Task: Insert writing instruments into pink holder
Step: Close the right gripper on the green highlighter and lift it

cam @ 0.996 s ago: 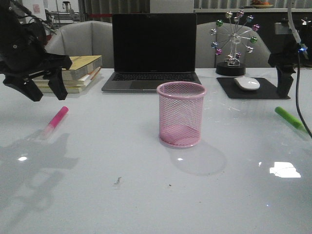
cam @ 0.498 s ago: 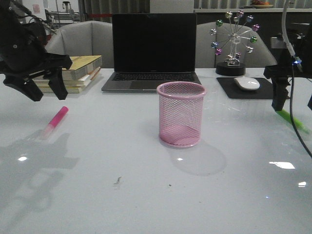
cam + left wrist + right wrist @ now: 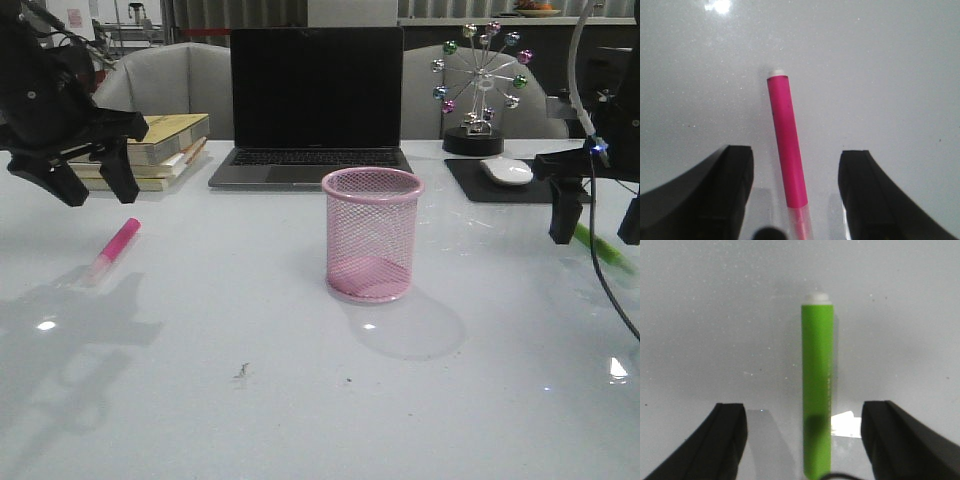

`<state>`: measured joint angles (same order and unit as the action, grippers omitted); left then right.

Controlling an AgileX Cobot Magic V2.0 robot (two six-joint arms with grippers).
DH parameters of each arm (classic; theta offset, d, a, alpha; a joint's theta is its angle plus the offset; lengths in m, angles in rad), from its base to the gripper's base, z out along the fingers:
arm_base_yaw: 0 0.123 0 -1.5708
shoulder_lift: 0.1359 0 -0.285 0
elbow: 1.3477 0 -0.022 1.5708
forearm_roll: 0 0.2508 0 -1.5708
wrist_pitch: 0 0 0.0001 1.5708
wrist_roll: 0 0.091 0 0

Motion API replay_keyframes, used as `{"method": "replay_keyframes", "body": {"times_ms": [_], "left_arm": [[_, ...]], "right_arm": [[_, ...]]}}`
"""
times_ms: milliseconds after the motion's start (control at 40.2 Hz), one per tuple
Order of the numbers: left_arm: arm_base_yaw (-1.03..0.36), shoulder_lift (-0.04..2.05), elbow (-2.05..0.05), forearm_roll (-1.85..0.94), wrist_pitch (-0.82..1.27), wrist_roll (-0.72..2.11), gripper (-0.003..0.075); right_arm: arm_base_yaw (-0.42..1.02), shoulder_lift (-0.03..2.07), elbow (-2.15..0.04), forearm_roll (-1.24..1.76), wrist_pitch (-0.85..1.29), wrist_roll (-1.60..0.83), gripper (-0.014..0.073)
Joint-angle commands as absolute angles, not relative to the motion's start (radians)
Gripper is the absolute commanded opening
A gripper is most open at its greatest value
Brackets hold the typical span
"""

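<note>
The pink holder [image 3: 372, 235], a round mesh cup, stands upright and empty at the table's middle. A pink marker [image 3: 115, 250] lies flat on the left of the table. My left gripper [image 3: 93, 190] hangs open above and behind it. In the left wrist view the pink marker [image 3: 786, 145] lies between the spread fingers of the left gripper [image 3: 796, 154], touching neither. A green marker [image 3: 606, 249] lies flat at the far right. My right gripper [image 3: 594, 233] is open and straddles it from above. In the right wrist view the green marker [image 3: 817, 385] sits between the fingers of the right gripper [image 3: 805, 407], apart from both.
An open dark laptop [image 3: 315, 100] stands behind the holder. A stack of books [image 3: 150, 150] sits at the back left. A white mouse [image 3: 507, 170] rests on a black pad [image 3: 470, 185], with a ferris-wheel ornament [image 3: 480, 80] behind it.
The right arm has come down and turned over the green marker, its fingers now on either side of it. The left arm has barely moved. Both markers lie where they were.
</note>
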<state>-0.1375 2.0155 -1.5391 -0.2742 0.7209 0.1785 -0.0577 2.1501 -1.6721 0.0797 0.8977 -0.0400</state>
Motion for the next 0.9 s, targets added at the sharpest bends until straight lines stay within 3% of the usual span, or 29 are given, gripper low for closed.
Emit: {"method": "replay_keyframes", "body": {"times_ms": [0,697,871], "left_arm": [[-0.144,1.956,-1.572,-0.295,0.681,0.179,0.0446],[-0.144,1.956,-1.572,-0.295,0.678,0.179,0.0446],[-0.144,1.956,-1.572,-0.295,0.678,0.179,0.0446]], "right_arm": [[-0.059,2.097,-1.707,0.082,0.872,-0.059,0.0556],[-0.06,2.137,-1.707,0.077,0.877,-0.062,0.0545],[-0.06,2.137,-1.707,0.077,0.893,-0.062,0.0414]]}}
